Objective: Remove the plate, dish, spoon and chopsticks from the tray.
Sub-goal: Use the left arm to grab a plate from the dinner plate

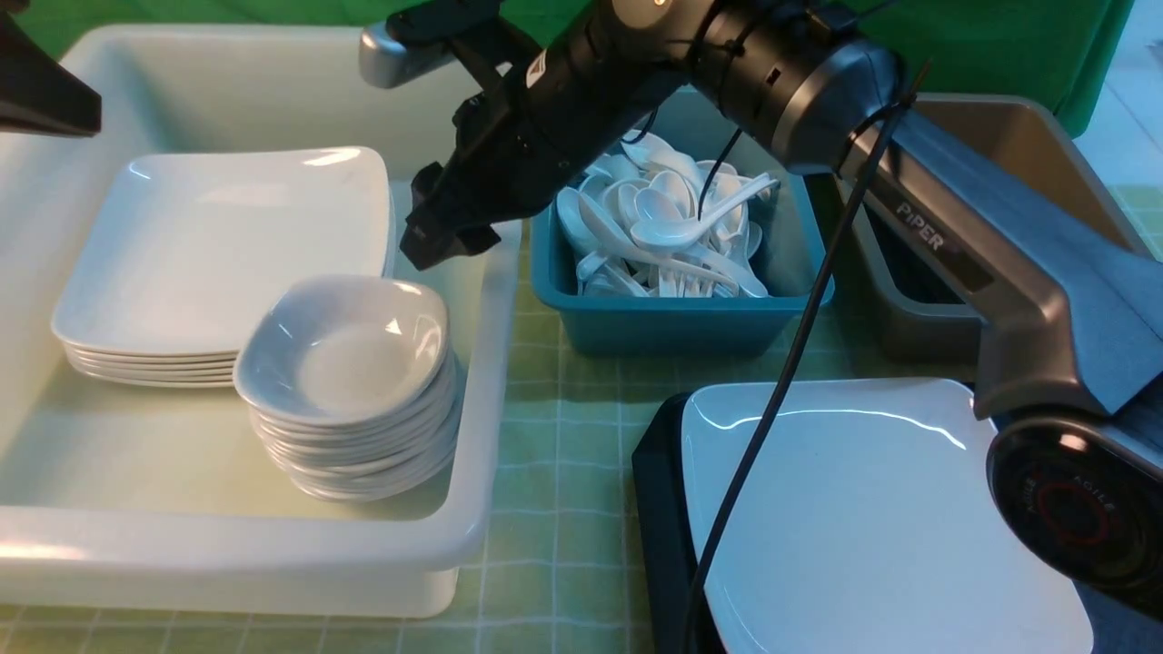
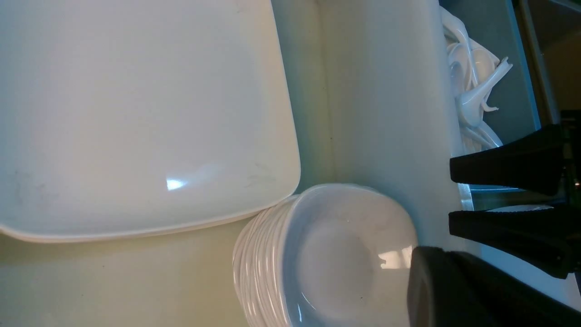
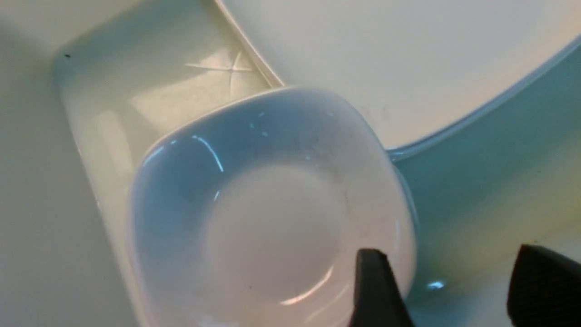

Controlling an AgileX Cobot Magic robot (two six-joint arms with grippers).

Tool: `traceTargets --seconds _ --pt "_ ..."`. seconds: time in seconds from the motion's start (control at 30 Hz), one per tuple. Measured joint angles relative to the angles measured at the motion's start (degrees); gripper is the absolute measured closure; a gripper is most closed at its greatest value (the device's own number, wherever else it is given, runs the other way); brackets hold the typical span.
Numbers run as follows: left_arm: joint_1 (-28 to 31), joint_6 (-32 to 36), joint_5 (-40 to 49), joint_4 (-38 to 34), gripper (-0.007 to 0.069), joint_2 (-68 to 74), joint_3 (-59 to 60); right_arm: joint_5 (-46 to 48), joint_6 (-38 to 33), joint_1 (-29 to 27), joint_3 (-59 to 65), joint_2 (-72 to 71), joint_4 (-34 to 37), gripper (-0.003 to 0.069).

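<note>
The large white square plate [image 1: 863, 518] lies on the black tray [image 1: 659, 509] at the near right. A small deep white dish [image 1: 350, 350] tops a stack inside the white tub [image 1: 491, 381] on the left. My right gripper [image 1: 450, 245] hangs open just above that stack's far right side, holding nothing. In the right wrist view one of its fingers [image 3: 372, 290] overlaps the dish [image 3: 272, 218] rim. My left gripper [image 2: 422, 281] is a single dark mass, shut and empty, beside the dish stack [image 2: 336, 259]. White spoons [image 1: 663, 227] fill the teal tub. The chopsticks are out of view.
A stack of large white plates [image 1: 227, 254] sits in the white tub behind the dishes. The teal tub [image 1: 672, 322] stands at centre back and a brown tub [image 1: 1027, 154] at the far right. The right arm's cable [image 1: 790, 363] hangs across the tray.
</note>
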Motion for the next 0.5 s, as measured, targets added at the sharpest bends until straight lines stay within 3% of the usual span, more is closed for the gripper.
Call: traceTargets --seconds 0.1,0.3,0.5 --pt "0.0 0.0 0.0 0.1 0.0626 0.0 0.0 2.9 0.9 -0.1 -4.6 0.0 -2.3 0.0358" --pt "0.0 0.0 0.5 0.1 0.0626 0.0 0.0 3.7 6.7 -3.3 -10.4 -6.8 -6.0 0.0624" --pt "-0.1 -1.3 1.4 -0.8 0.0626 0.0 0.0 3.5 10.6 -7.2 -5.9 -22.5 -11.2 0.0647"
